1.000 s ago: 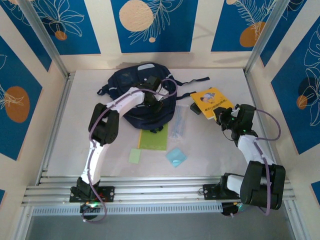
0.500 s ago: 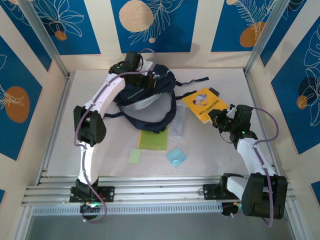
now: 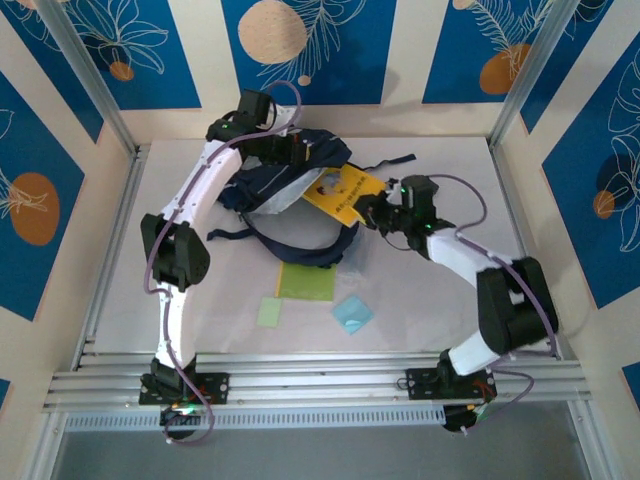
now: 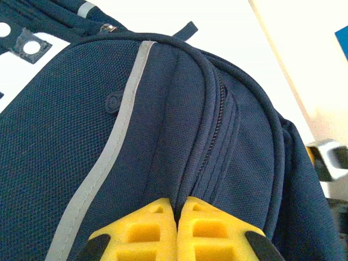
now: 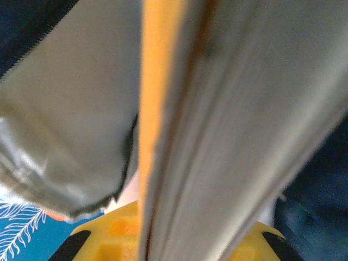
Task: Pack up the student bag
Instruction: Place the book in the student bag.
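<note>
I have my left tool (image 4: 176, 211) pinched tight on the bag's (image 3: 322, 153) top fabric, far-middle of the worktop (image 3: 430, 290). My right tool (image 3: 372, 212) grips a yellow book (image 3: 338, 190) at the bag's opening.

The right claw (image 5: 174, 242) is closed on a yellow book (image 5: 160, 109). The book stands edge-on between the yellow pads (image 5: 109, 236) and runs up across the whole picture, very blurred. At the left hangs the grey lining (image 5: 60, 109) of the student bag (image 5: 318, 206), and its navy fabric is at the right. A blue wall (image 5: 22, 236) shows at the lower left.
</note>
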